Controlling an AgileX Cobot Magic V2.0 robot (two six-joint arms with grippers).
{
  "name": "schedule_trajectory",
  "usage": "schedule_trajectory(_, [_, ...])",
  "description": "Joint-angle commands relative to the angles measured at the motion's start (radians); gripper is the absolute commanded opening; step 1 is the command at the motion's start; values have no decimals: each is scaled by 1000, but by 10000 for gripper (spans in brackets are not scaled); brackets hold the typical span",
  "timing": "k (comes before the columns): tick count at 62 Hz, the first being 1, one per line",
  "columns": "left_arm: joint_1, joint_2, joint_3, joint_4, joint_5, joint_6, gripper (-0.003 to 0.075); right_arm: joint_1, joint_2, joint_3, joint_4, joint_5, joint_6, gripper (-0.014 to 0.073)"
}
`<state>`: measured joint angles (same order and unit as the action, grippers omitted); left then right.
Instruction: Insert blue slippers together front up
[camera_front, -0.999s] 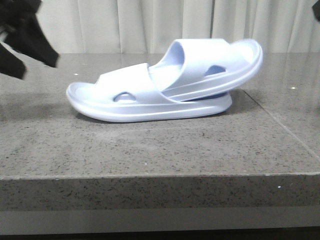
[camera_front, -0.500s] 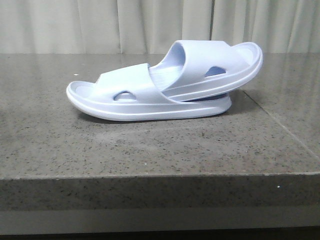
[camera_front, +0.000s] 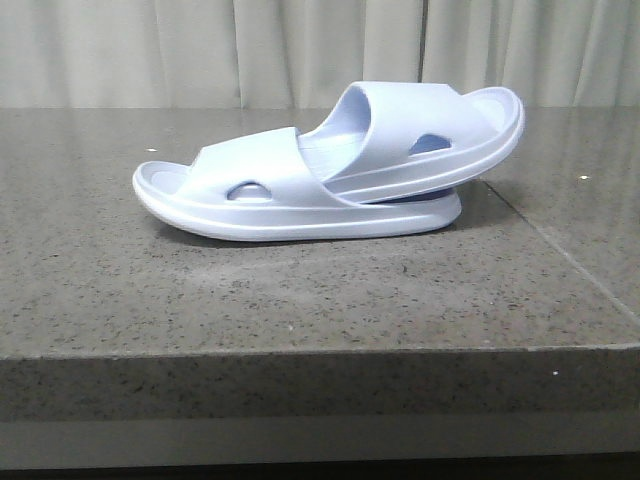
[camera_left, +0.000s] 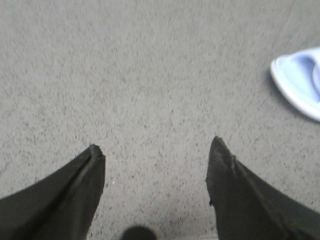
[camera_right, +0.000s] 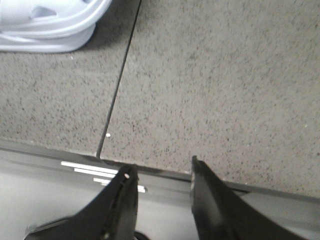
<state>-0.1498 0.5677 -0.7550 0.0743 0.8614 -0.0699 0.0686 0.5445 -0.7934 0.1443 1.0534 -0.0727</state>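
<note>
Slippers: the two blue slippers (camera_front: 330, 175) lie on the grey stone table (camera_front: 300, 300), near its middle, seen from the side.
Lower slipper: the lower slipper (camera_front: 250, 200) rests flat on the table, its open front end pointing to the robot's left.
Upper slipper: the upper slipper (camera_front: 430, 130) is pushed under the strap of the lower one and sits tilted, its free end raised to the right, above the lower sole.
Left gripper: the left gripper (camera_left: 155, 155) is above bare table, fingers spread wide, holding nothing; one slipper end (camera_left: 300, 82) shows near it, apart from the fingers.
Right gripper: the right gripper (camera_right: 161, 172) is over the table's front edge, fingers parted with a moderate gap, holding nothing; the slippers (camera_right: 47, 25) are well apart from it.
Table: a thin seam (camera_right: 117, 90) runs across the stone.
</note>
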Motion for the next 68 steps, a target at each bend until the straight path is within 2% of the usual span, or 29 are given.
schedule_trajectory(1, [3, -21, -8, -3, -113, -10, 440, 2, -35, -14, -3, -87, 3, 292])
schedule_trajectory(9, [3, -23, -1, -9, -121, -10, 433, 2, -62, -12, -3, -96, 3, 281])
schedule_trajectory(13, [3, -23, -1, -10, -125, -10, 395, 2, -64, -12, -3, -97, 3, 241])
schedule_trajectory(28, [3, -23, 0, -34, -154, -10, 96, 2, -64, -12, -3, -97, 3, -70])
schedule_trajectory(32, [3, -23, 4, -36, -163, -10, 27, 2, -64, -12, -3, -97, 3, -125])
schedule_trajectory(35, [3, -23, 6, -36, -164, -10, -18, 2, -64, -12, -3, -97, 3, -114])
schedule_trajectory(68, [3, -23, 7, -25, -171, -10, -20, 2, -64, -12, -3, -100, 3, -118])
